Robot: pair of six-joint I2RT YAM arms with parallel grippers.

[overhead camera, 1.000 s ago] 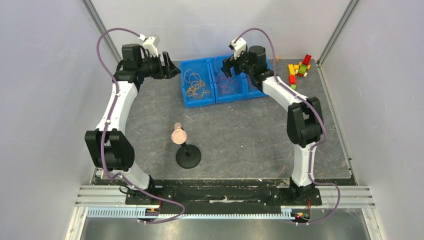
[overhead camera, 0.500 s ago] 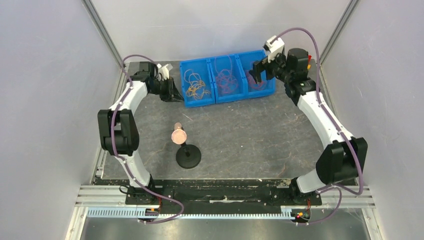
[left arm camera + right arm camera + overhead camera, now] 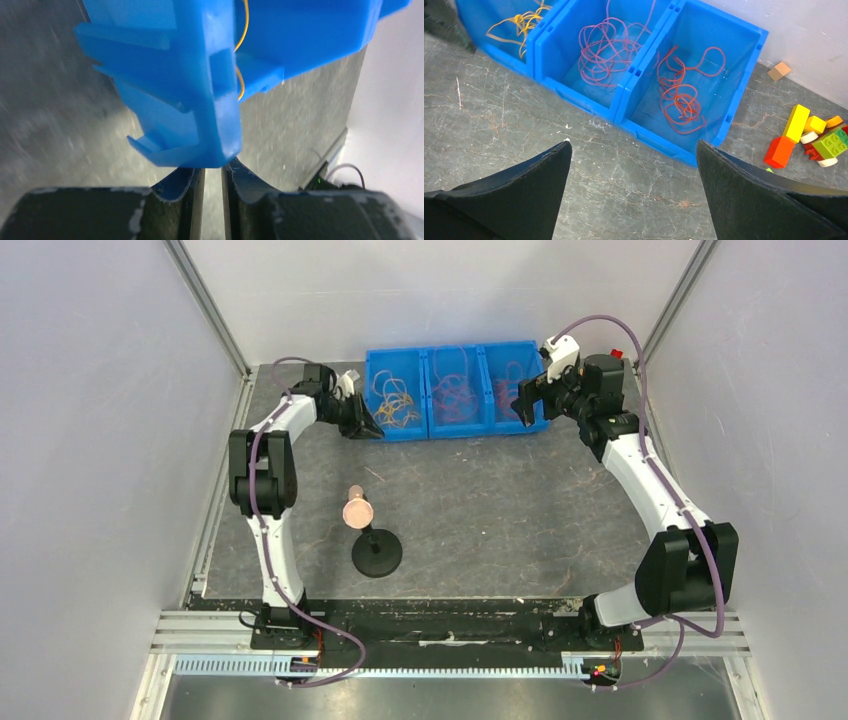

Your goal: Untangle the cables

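The cables lie apart in three joined blue bins (image 3: 405,433): yellow-orange strands (image 3: 393,405) (image 3: 521,22) in the left one, pink-purple loops (image 3: 455,395) (image 3: 609,50) in the middle, red-orange loops (image 3: 508,380) (image 3: 681,95) in the right. My left gripper (image 3: 372,427) (image 3: 213,167) is at the left bin's near left corner (image 3: 220,145), its jaws drawn in to a narrow gap with the blue corner at their tips. A yellow wire (image 3: 245,30) shows over that bin's wall. My right gripper (image 3: 527,405) (image 3: 633,145) hangs open above the floor in front of the right bin, holding nothing.
A black stand (image 3: 377,552) topped with a copper-coloured disc (image 3: 358,510) stands near the table's front edge, left of the middle. Coloured toy blocks (image 3: 809,135) and a small wooden cube (image 3: 778,71) lie right of the bins near the back wall. Grey walls close in the sides and back.
The left gripper dropped to the left bin's corner and narrowed its jaws there. The bins shifted back toward the wall. The right arm swung right, off the bins, jaws still wide.
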